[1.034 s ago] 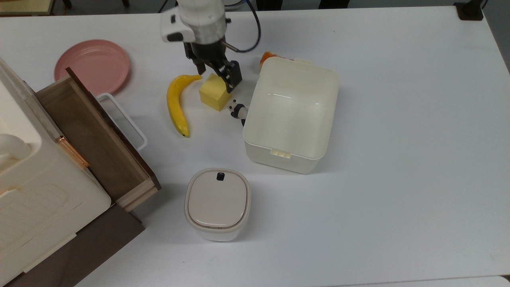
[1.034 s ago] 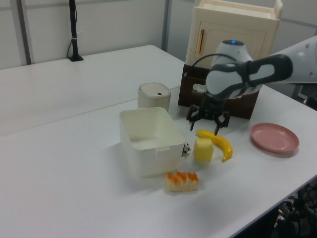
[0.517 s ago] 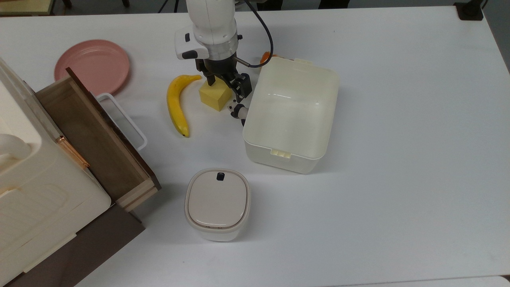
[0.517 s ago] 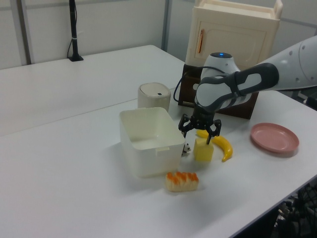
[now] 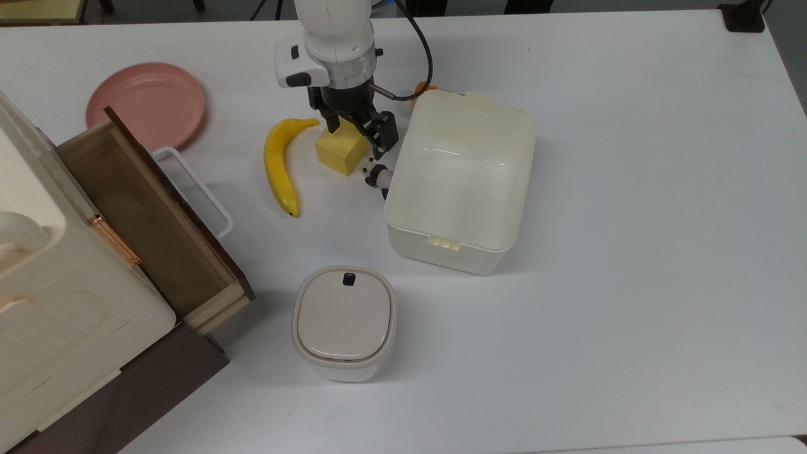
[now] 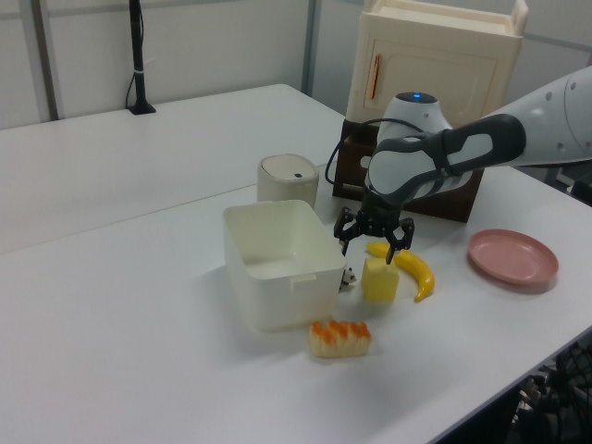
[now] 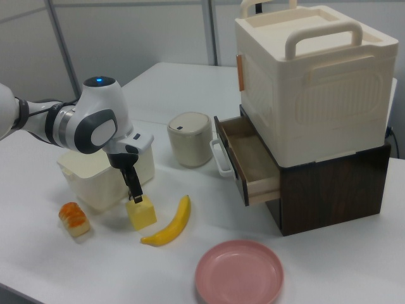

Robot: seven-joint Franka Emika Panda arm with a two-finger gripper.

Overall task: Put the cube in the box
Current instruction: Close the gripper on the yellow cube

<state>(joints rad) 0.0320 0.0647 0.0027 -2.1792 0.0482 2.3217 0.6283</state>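
So the gripper [image 5: 357, 131] hangs above the cube [image 5: 340, 150], a bit toward the box, jaws apart. Cube's on the table between banana [image 5: 280, 164] and box [image 5: 459, 180]. Next it probably drops and clamps.

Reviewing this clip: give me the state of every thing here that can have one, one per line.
gripper: open, fingers above the cube, a bit toward the box
cube: on the table, not lifted
box: open, empty
drawer: pulled out, looks empty
small container: lid on
pink plate: empty
banana: lying on the table, unpeeled
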